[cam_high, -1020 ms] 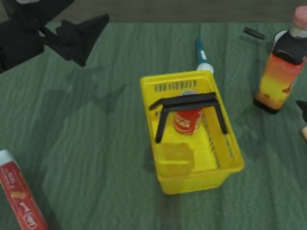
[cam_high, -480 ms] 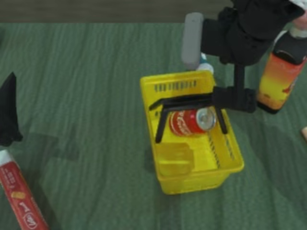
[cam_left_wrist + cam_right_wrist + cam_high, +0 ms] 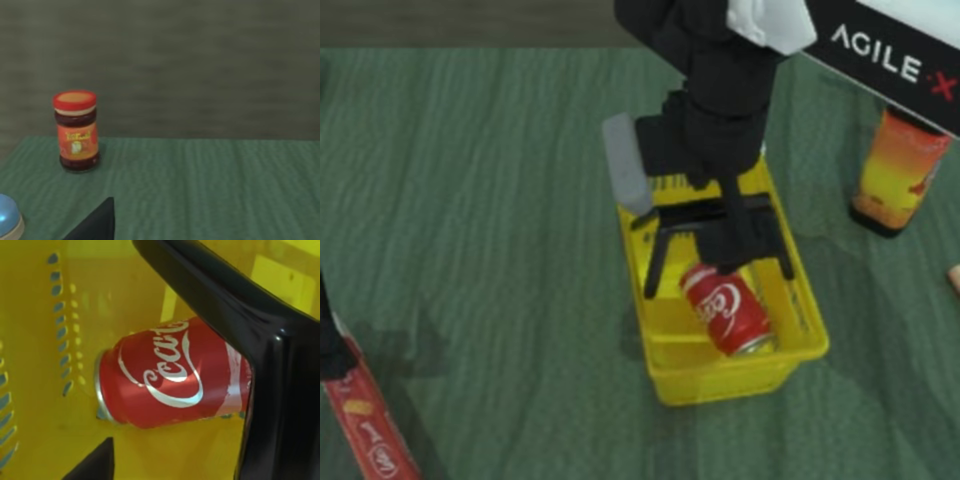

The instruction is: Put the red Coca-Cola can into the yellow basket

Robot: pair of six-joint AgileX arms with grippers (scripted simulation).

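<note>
The red Coca-Cola can [image 3: 725, 308] lies on its side on the floor of the yellow basket [image 3: 665, 355], toward the basket's near end, silver top facing the front corner. My right gripper [image 3: 730, 255] hangs over the basket between its black handles [image 3: 705, 213], just above the can, open and holding nothing. In the right wrist view the can [image 3: 170, 372] lies free on the yellow floor, one fingertip [image 3: 97, 465] short of it and a black handle [image 3: 270, 350] crossing beside it. My left gripper [image 3: 330, 345] is parked at the table's left edge, open; one fingertip [image 3: 97, 225] shows.
A tall dark bottle with an orange-yellow label [image 3: 900, 170] stands right of the basket. A long flat red tube [image 3: 365, 420] lies at the front left. The left wrist view shows a red-lidded jar [image 3: 76, 131] and a blue-capped object [image 3: 7, 220].
My right arm swung left and down over the basket. The can shifted from under the handles toward the basket's near end and turned. The left arm drew back to the left edge.
</note>
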